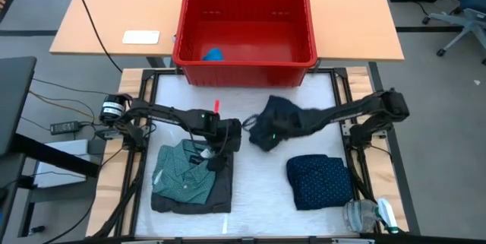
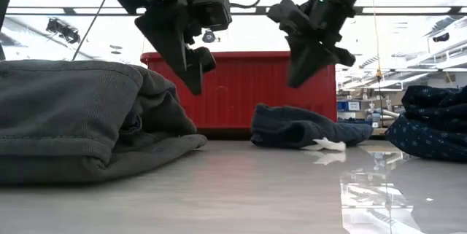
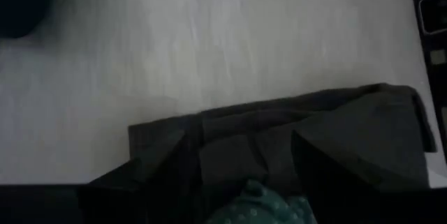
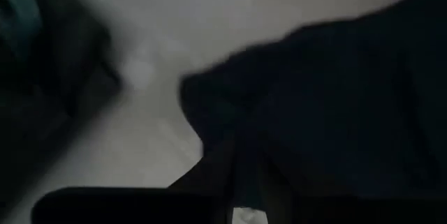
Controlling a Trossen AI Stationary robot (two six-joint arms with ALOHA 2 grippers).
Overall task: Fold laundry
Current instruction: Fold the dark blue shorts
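L gripper [image 1: 218, 155] hangs above the tabletop [image 1: 258, 191], over the top-right corner of the shirt pile; fingers [image 2: 195, 73] are part open & hold nothing, tips clear of the cloth in low view. L wrist view: grey piece [image 3: 328, 147] right below, a bit of teal shirt [image 3: 262, 206] at the frame edge.

R gripper [image 1: 262, 134] is mid-table, just beside the L one, over the near edge of the dark garment [image 1: 285, 118]; also raised off the surface in low view [image 2: 310, 41]. Can't tell if its fingers are apart or together – R wrist view is too dark, shows only dark cloth [image 4: 335, 112] close under it.

Laundry:
- teal shirt [image 1: 182, 169] folded, lying on top of the grey piece [image 1: 216, 194], front-left of tabletop
- dark garment crumpled, unfolded, centre-back, just in front of the basket [image 1: 247, 58]; a small white tag [image 2: 325, 145] pokes out at its edge in low view
- navy piece [image 1: 319, 181] folded, front-right, well apart from both grippers

Around: red basket stands behind the work area w/ a small blue item [image 1: 213, 54] inside. Clear plastic thing [image 1: 368, 215] at front-right corner near the navy piece. White card [image 1: 141, 37] on the wooden desk [image 1: 114, 16] behind. Cables & a black box [image 1: 64, 128] off to the L
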